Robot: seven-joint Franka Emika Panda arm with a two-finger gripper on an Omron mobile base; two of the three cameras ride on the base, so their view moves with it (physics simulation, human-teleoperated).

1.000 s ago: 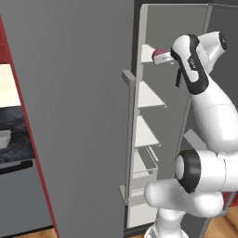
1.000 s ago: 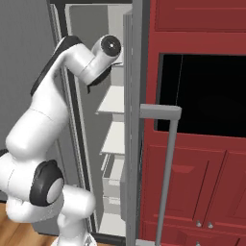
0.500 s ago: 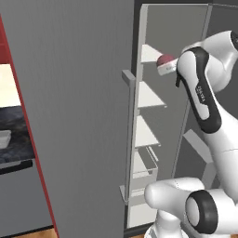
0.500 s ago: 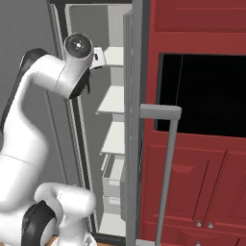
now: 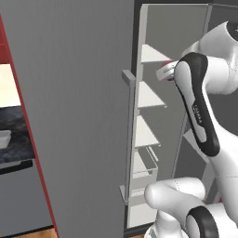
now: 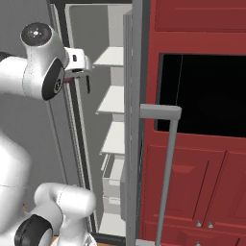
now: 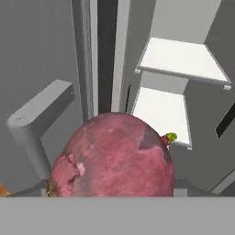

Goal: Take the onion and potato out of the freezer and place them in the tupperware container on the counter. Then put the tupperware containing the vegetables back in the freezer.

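Clearly the pincer (image 6: 80,77) grips a round, mottled (red-skinned) onion (image 7: 112,156).

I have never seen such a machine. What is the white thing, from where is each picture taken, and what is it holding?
This is a rendered kitchen. The white thing is a robot arm on a driving base. Two pictures come from cameras on the base, behind the arm at left and right. The third comes from a camera on its hand. The arm reaches beside the open freezer with pale shelves. Its gripper holds a red onion. At far left, a pale tupperware container sits on the black counter.
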